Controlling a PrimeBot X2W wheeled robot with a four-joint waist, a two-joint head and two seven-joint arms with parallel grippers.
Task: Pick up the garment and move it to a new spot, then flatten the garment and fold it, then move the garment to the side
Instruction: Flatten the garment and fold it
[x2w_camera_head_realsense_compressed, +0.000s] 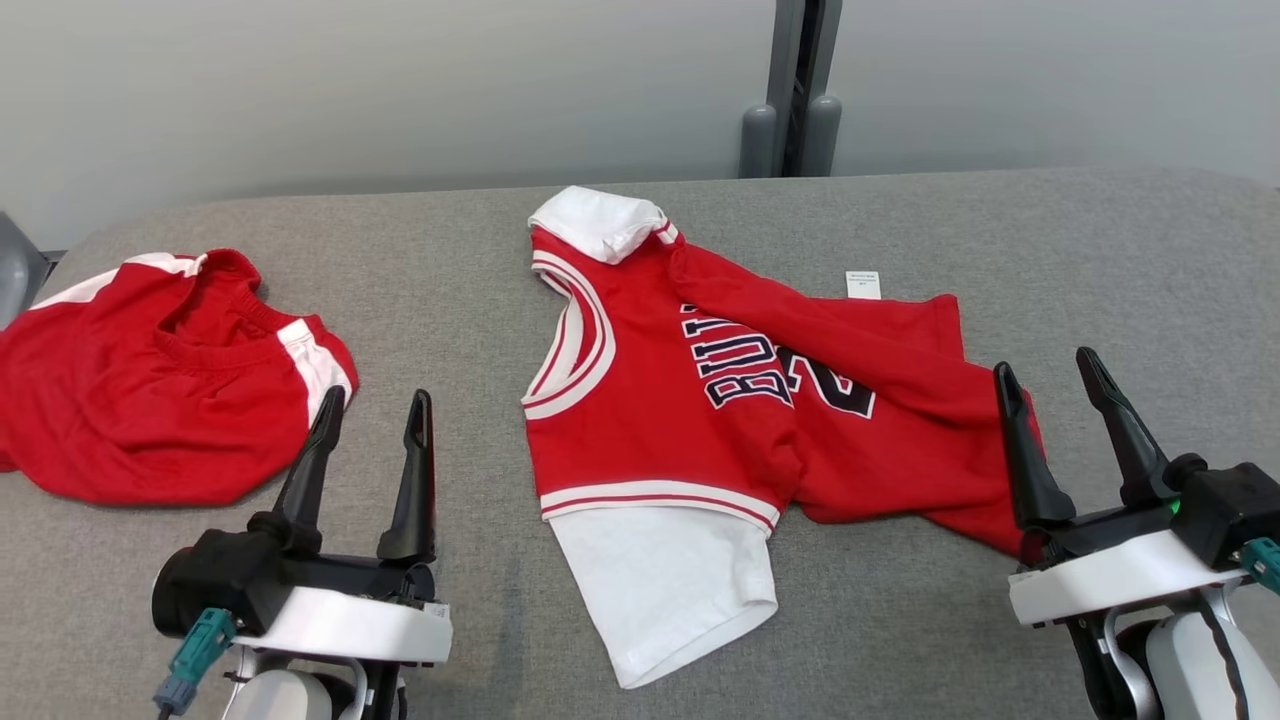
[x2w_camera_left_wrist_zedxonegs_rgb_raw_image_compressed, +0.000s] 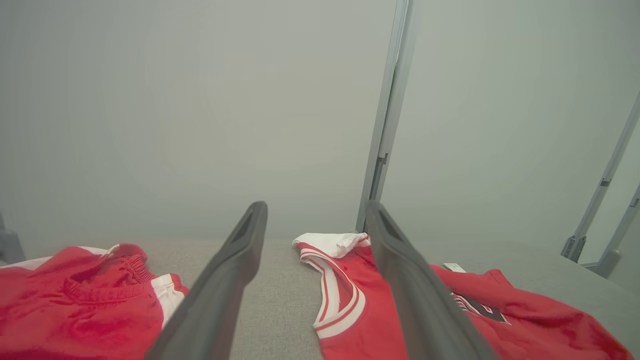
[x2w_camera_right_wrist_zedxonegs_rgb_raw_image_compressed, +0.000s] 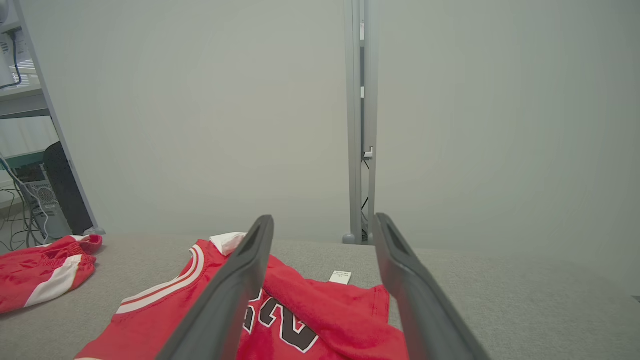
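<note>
- A red knit garment (x2w_camera_head_realsense_compressed: 640, 400), with white sleeves, striped trim and dark block lettering, lies rumpled at the middle of the grey, fabric-covered bench (x2w_camera_head_realsense_compressed: 900, 620).
- A second red-and-white garment (x2w_camera_head_realsense_compressed: 140, 400) sits crumpled at the left, well apart.
- The left hand (x2w_camera_head_realsense_compressed: 378, 400) and right hand (x2w_camera_head_realsense_compressed: 1045, 365) hover released, long tapered dark fingers (x2w_camera_head_realsense_compressed: 415, 470) spread, grasping nothing.
- The right wrist view adds cables (x2w_camera_right_wrist_zedxonegs_rgb_raw_image_compressed: 31, 202) and a dark chair (x2w_camera_right_wrist_zedxonegs_rgb_raw_image_compressed: 62, 185) beyond the bench; the head view adds the near white sleeve (x2w_camera_head_realsense_compressed: 670, 590).

Head view down onto table (x2w_camera_head_realsense_compressed: 1050, 240); wrist views low, facing the wall (x2w_camera_left_wrist_zedxonegs_rgb_raw_image_compressed: 200, 100) (jersey (x2w_camera_head_realsense_compressed: 650, 410) shared).
</note>
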